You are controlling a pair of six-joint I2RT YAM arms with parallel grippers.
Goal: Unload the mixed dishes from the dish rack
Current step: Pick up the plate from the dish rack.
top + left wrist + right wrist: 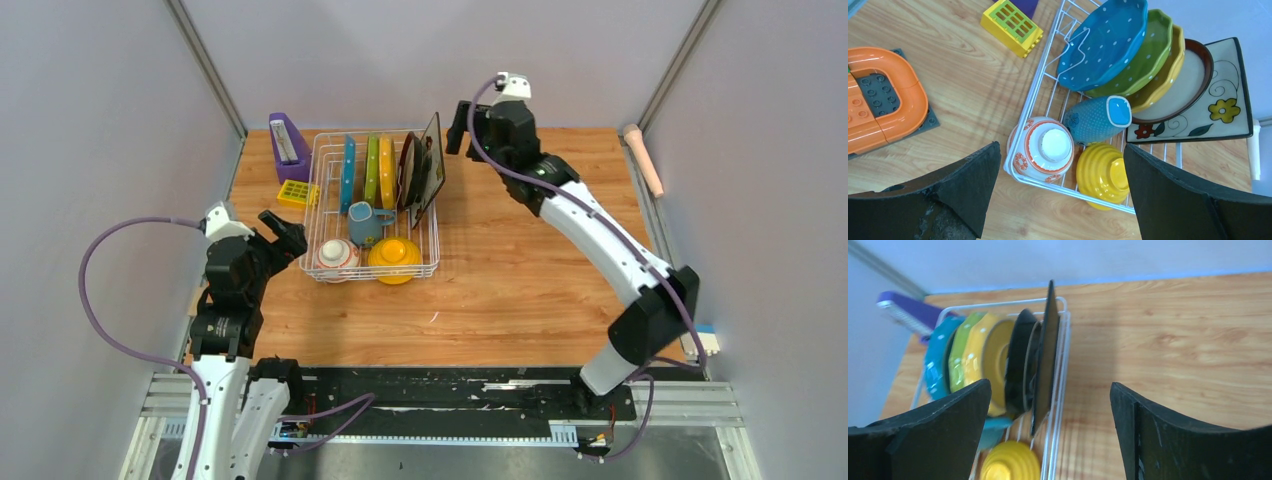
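The white wire dish rack (322,160) stands at the back left of the table. In it stand the blue-dotted plate (347,172), green-dotted plate (371,168), yellow plate (386,170), red-rimmed round plate (408,172) and dark square plate (432,165). In front of them lie the blue-grey mug (366,222), the yellow bowl (394,258) and the red-and-white patterned bowl (337,256), both bowls upside down. My left gripper (283,232) is open and empty, beside the rack's near left corner above the patterned bowl (1042,149). My right gripper (462,128) is open and empty, just right of the square plate (1047,350).
A purple slanted holder (288,145) and a small yellow grid block (297,193) sit left of the rack. An orange track piece on a grey plate (883,100) lies near the left arm. A pink handle (645,160) lies at the right edge. Grey walls enclose the table.
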